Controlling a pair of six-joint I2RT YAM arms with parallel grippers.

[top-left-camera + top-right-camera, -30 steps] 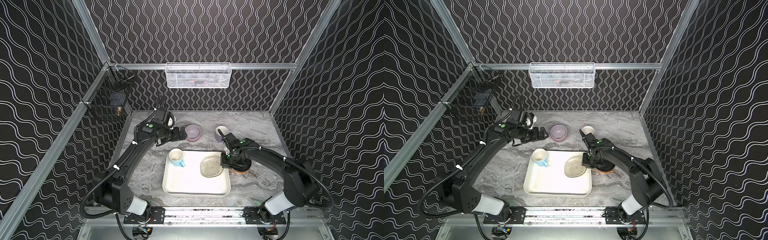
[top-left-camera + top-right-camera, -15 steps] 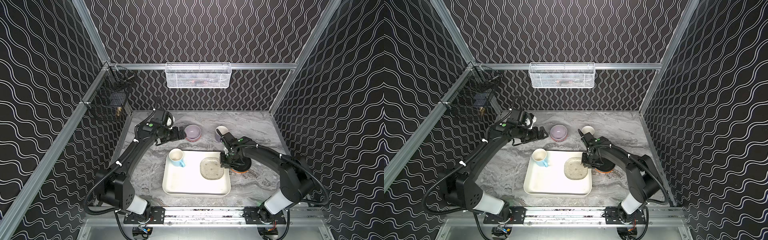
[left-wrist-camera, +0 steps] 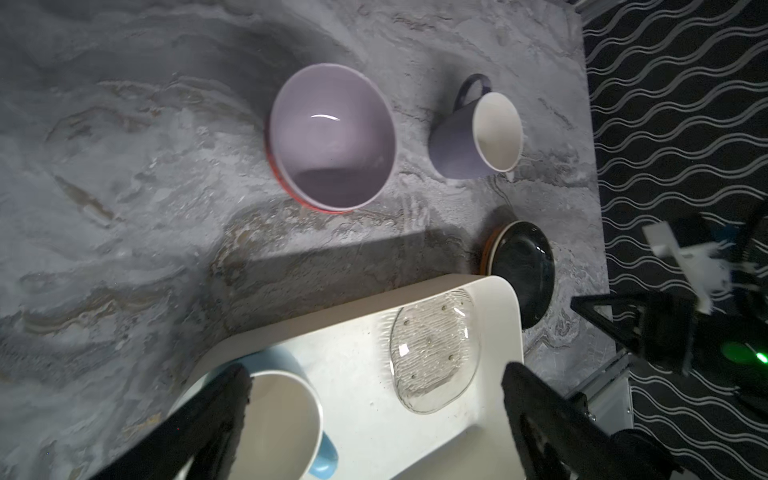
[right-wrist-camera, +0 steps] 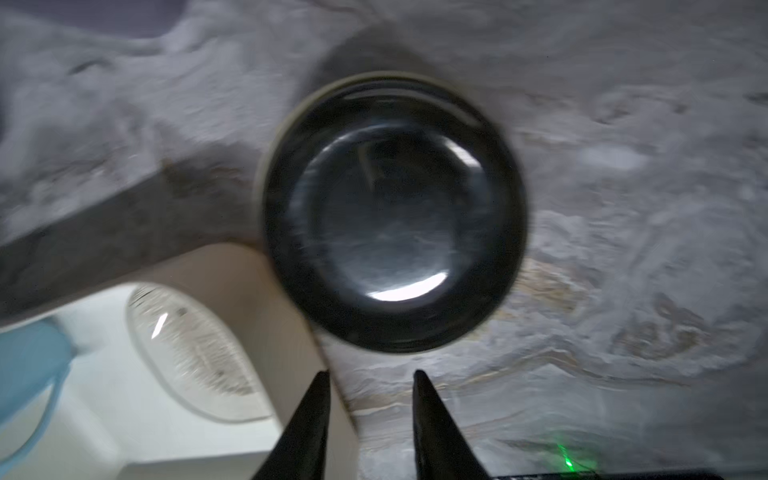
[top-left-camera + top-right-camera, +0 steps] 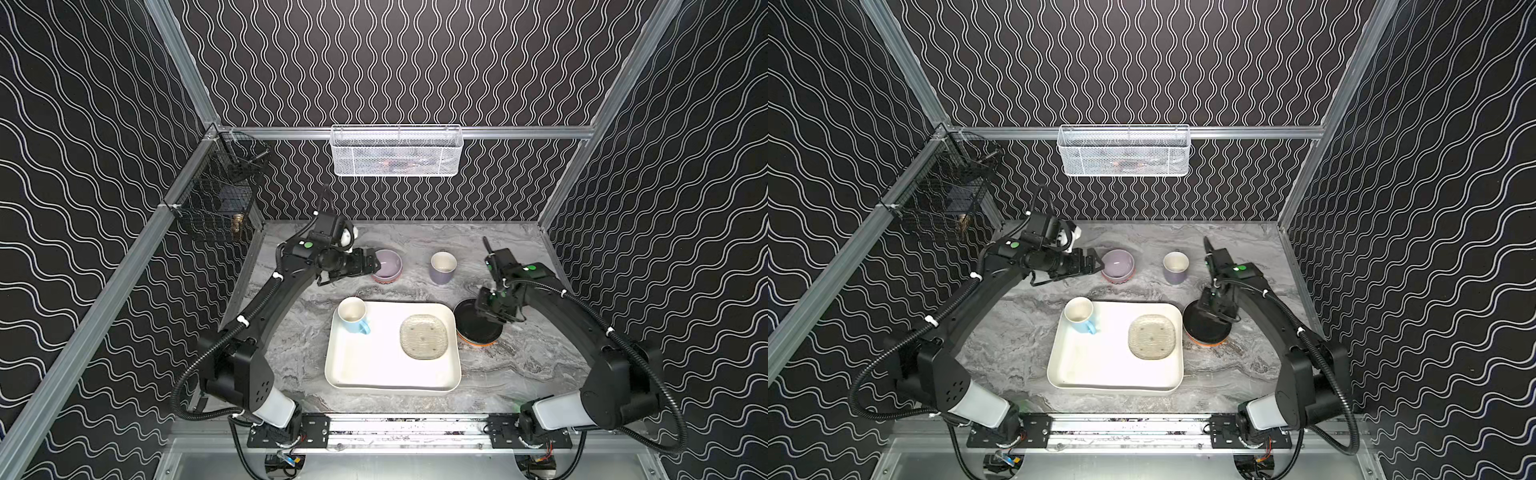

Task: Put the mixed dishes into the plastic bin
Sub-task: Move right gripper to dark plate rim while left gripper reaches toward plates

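Observation:
The cream plastic bin (image 5: 390,374) holds a light blue mug (image 5: 352,316) and a clear glass plate (image 5: 423,336) lying flat. Just right of it a black plate (image 5: 473,328) tops an orange one (image 5: 478,344). Behind the bin a lavender bowl (image 5: 386,265) sits nested in a red-orange bowl (image 5: 384,280), with a lavender-grey mug (image 5: 443,268) to their right. My left gripper (image 5: 374,264) is wide open at the bowls' left rim, holding nothing. My right gripper (image 4: 370,374) hovers over the black plate's (image 4: 395,216) far edge, jaws parted and empty.
A white wire-mesh basket (image 5: 397,151) hangs on the back wall. A black wire basket (image 5: 220,203) hangs on the left wall. The marble table (image 5: 532,361) is fenced by patterned walls on three sides.
The clear glass plate, held tilted over the bin's right side, now lies flat inside. My right gripper opened and drew back right over the black plate. My left gripper edged toward the bowls.

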